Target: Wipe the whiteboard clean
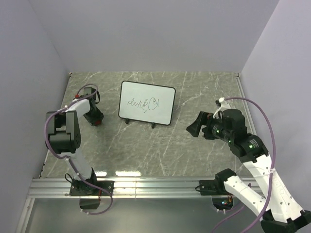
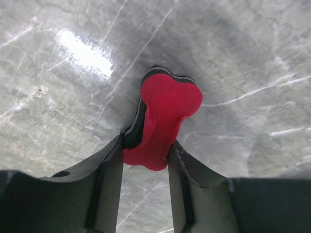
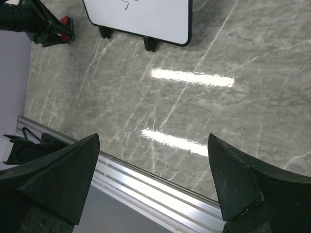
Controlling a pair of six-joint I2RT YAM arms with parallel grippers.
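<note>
Left wrist view is showing the left gripper (image 2: 146, 145) pinching a red eraser (image 2: 170, 111) by its near end, red grip side facing the camera and black felt facing away, probably so the felt is meeting the board face first. The eraser is sitting low over the desk (image 1: 194, 160); whether it is touching the desk I cannot tell. The whiteboard (image 1: 146, 103) is standing propped on its two black feet, face tilted up toward the arms, just beside the left gripper on the side toward the right gripper (image 1: 194, 127), and well ahead of that one. The right gripper is hanging spread wide and holding nothing, pointing at the board's foot edge, likely getting ready to steady it during wiping. The scribbles are sitting mid-board, not yet wiped. Counting: one whiteboard, one eraser, two feet, one patch of scribbles, two grippers.
</note>
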